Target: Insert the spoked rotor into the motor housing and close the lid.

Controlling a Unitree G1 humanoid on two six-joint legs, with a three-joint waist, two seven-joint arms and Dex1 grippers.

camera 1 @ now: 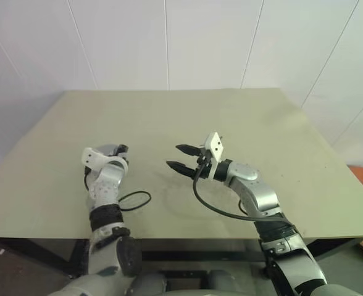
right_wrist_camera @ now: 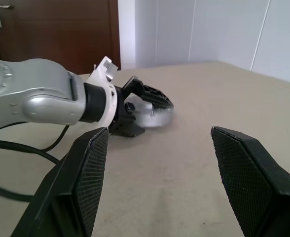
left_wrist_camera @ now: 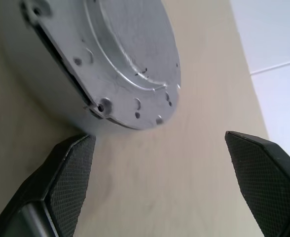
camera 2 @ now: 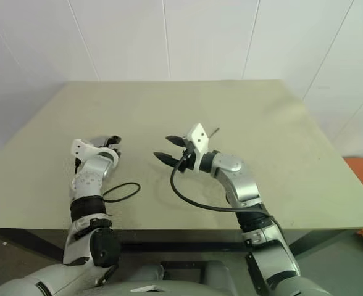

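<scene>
A round silver motor housing (left_wrist_camera: 41,89) lies on the tan table, and the flat silver face on top of it looks like the lid (left_wrist_camera: 130,49). No copper windings show, and the spoked rotor is hidden. My left gripper (camera 1: 120,150) is open just short of the housing, its fingers (left_wrist_camera: 71,177) spread wide with nothing between them. In the right wrist view the housing (right_wrist_camera: 159,116) sits at the left gripper's tips. My right gripper (camera 1: 173,156) hangs open and empty over the table's middle, pointing towards the left gripper.
A black cable loop (camera 1: 135,199) lies on the table (camera 1: 243,123) beside my left forearm. Another black cable (camera 1: 209,206) sags from my right wrist. The table's near edge runs just below both arms. White wall panels stand behind the table.
</scene>
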